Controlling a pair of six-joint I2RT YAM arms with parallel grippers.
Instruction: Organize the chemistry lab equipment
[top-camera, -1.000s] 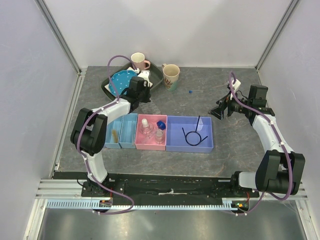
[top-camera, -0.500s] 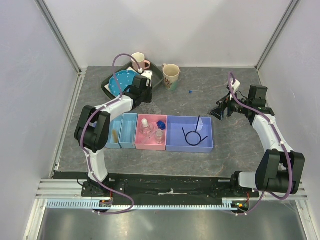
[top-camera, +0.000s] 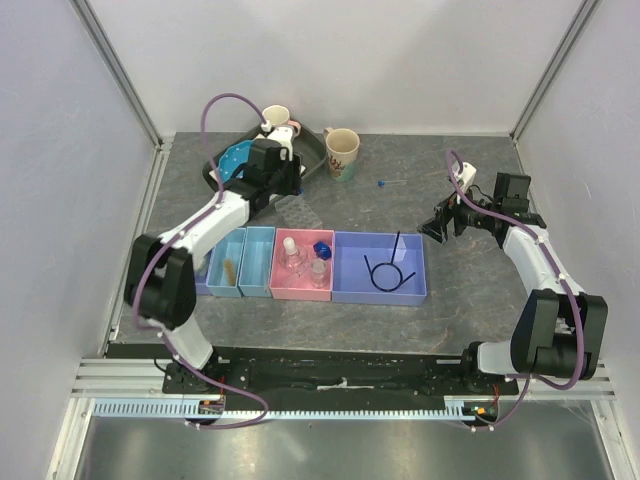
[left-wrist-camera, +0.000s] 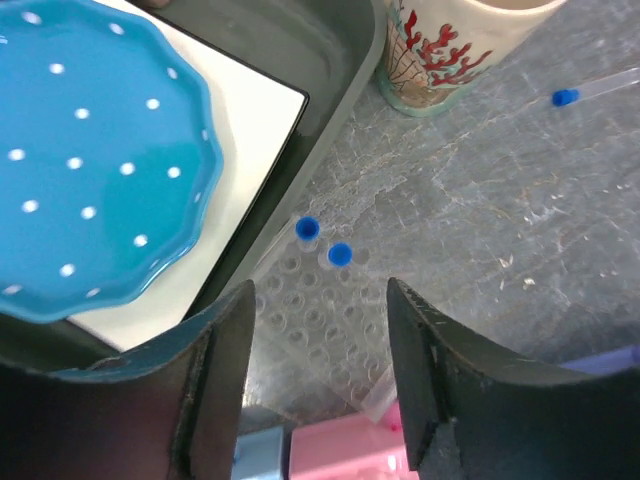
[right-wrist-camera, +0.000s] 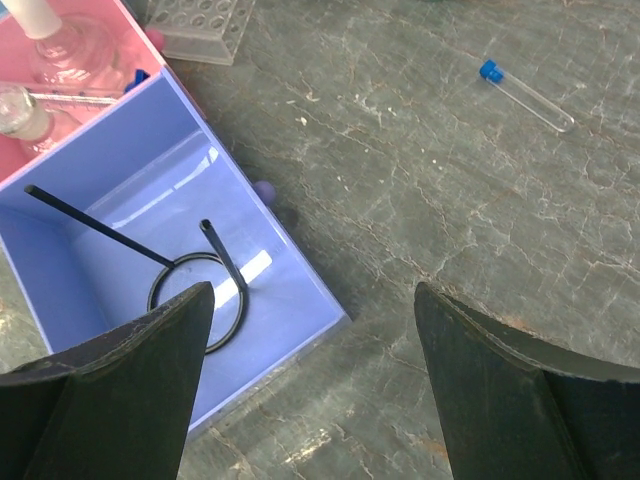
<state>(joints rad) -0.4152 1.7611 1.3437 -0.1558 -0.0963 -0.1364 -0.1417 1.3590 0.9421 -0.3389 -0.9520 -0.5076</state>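
My left gripper (left-wrist-camera: 320, 295) is open above a clear welled tray (left-wrist-camera: 335, 325), which holds two blue-capped tubes (left-wrist-camera: 340, 254) upright at its far end; nothing is between the fingers. From above, that gripper (top-camera: 281, 186) hovers just behind the welled tray (top-camera: 301, 212). Another blue-tipped tube (right-wrist-camera: 525, 95) lies loose on the table (top-camera: 383, 184). My right gripper (right-wrist-camera: 312, 295) is open and empty over the purple bin's (right-wrist-camera: 120, 250) corner, where the black looped wire (right-wrist-camera: 195, 285) lies. Small clear bottles (top-camera: 291, 252) and a blue cap (top-camera: 322, 247) sit in the pink bin. A tan stick (top-camera: 230, 270) lies in a light blue bin.
A dark tray (top-camera: 311, 160) at the back left holds the blue dotted plate (left-wrist-camera: 90, 160) and a pink mug (top-camera: 277, 118). The beige mug (top-camera: 342, 150) stands beside it. Five bins form a row mid-table, with a purple (top-camera: 405, 285) one at each end.
My left gripper has opened and pulled up and back toward the dark tray, uncovering the welled tray. The right arm has barely shifted.
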